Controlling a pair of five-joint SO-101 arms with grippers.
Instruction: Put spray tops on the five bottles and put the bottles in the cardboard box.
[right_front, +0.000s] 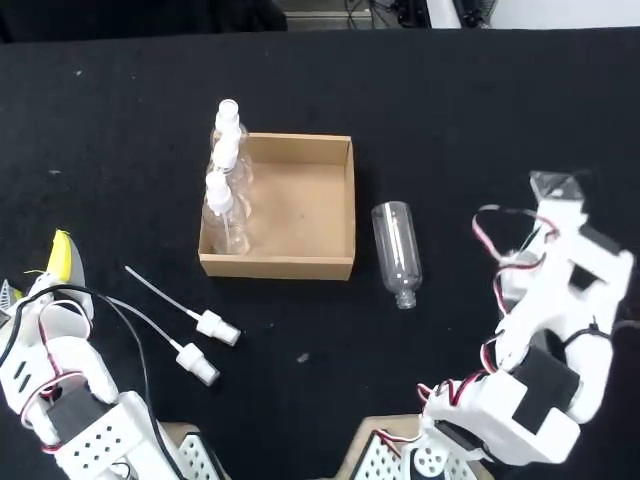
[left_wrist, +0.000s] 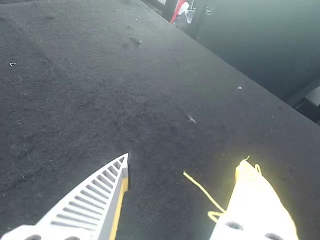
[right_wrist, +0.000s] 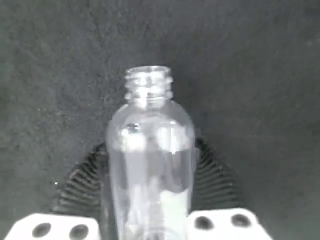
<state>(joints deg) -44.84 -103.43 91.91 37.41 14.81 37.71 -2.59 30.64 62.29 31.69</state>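
Note:
The cardboard box (right_front: 300, 268) stands mid-table, with three clear bottles (right_front: 224, 205) wearing white spray tops lined along its left wall. A capless clear bottle (right_front: 397, 252) lies on its side just right of the box. Two loose spray tops (right_front: 215, 325) (right_front: 195, 362) with long tubes lie in front of the box to the left. My right gripper (right_wrist: 150, 150) is shut on another capless bottle (right_wrist: 150, 125), its threaded neck pointing away; in the high view that bottle (right_front: 553, 185) is at the far right. My left gripper (left_wrist: 185, 160) is open over bare cloth at the table's left edge (right_front: 45, 265).
A black cloth (right_front: 450, 110) covers the table. Both arm bases sit at the near edge. The table's far edge and dark equipment (left_wrist: 260, 45) show beyond it in the left wrist view.

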